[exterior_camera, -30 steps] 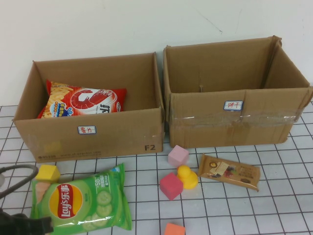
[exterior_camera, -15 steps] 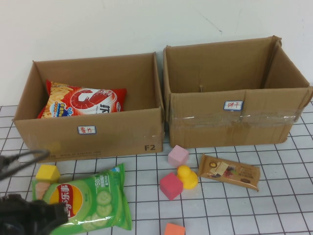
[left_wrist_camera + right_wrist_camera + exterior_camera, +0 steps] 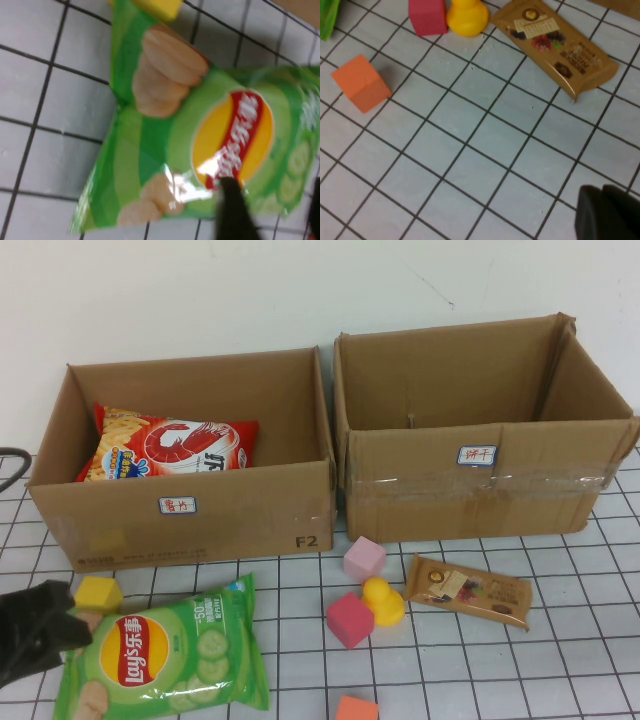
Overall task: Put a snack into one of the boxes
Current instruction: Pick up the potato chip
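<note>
On the white gridded tabletop [image 3: 560, 660] before me, a pale pink foam cube [image 3: 364, 559], a deeper magenta cube [image 3: 349, 620] and a yellow rubber duck [image 3: 383, 601] clustered near the middle. An orange cube [image 3: 356, 708] lay at the near edge; a yellow cube [image 3: 98, 593] sat toward the left edge.

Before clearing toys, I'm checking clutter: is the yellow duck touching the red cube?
Touching: in the right wrist view, the yellow duck presses against the red cube, no gap.
</note>
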